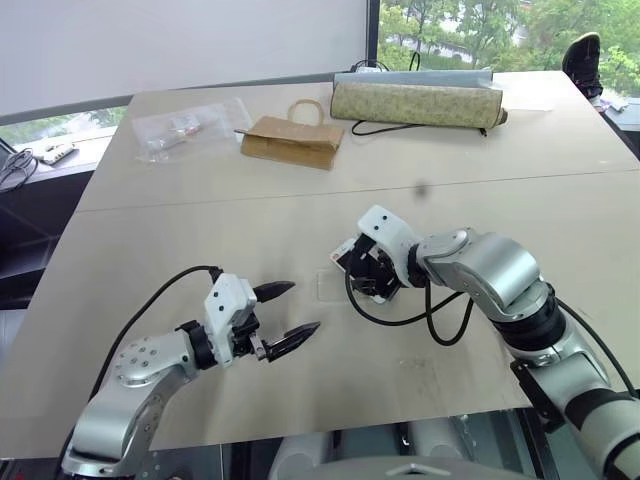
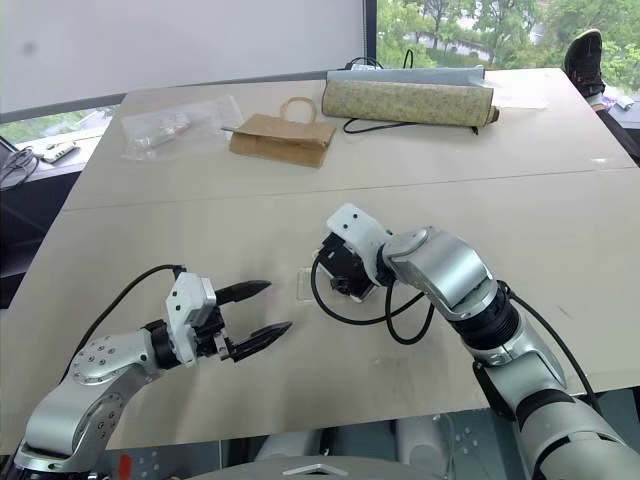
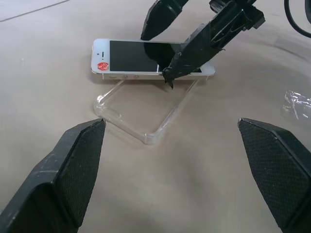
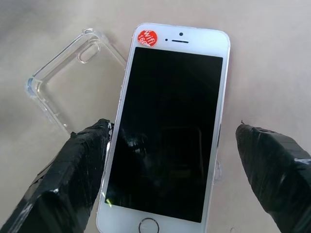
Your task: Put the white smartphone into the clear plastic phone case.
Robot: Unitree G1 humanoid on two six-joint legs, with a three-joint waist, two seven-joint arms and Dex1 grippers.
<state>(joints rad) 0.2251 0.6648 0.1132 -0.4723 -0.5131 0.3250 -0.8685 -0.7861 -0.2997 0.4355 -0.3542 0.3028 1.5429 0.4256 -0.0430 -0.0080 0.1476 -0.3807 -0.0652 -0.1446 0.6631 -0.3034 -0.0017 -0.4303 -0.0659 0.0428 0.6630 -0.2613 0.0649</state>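
left gripper [image 1: 285,312] spread, empty, near table [image 1: 200,230] edge | right gripper [image 4: 172,170] released, straddling white smartphone [image 4: 170,126] | phone half over clear plastic phone case [image 3: 141,109], askew | risk: pinch skids phone, nudges case | red sticker [image 4: 147,37] reads "wifi"

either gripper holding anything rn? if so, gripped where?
Nothing held. The right gripper is open, its fingers straddling the white smartphone, which lies partly on top of the clear plastic phone case. The left gripper is open and empty.
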